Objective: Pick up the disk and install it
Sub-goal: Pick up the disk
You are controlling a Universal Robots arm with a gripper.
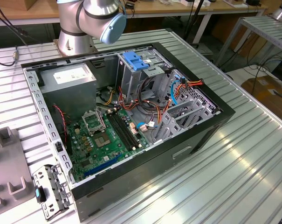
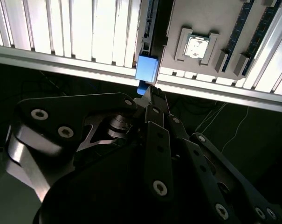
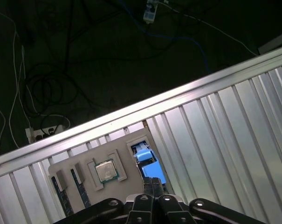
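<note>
A: Located the disk (image 3: 147, 163)?
B: Yes. Slotted on edge in the grey fixture plate (image 3: 80, 163) at the table (image 3: 224, 140) edge, just past the memory sticks (image 2: 236, 30) and the processor (image 3: 106, 171).
A: State of the gripper (image 2: 150, 91)?
B: Drawn narrow, nothing seen between the fingers. Lined up near the blue end tab.
A: Risks?
B: Could ram the carrier if lowered without opening. Could also lever it out of the slot and off the edge on an off-centre grab.

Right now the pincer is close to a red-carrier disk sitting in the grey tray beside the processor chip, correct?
Not quite: the carrier is blue, not red. Both wrist views show the disk sitting in the grey tray beside the processor chip, with the pincer close to it.
</note>
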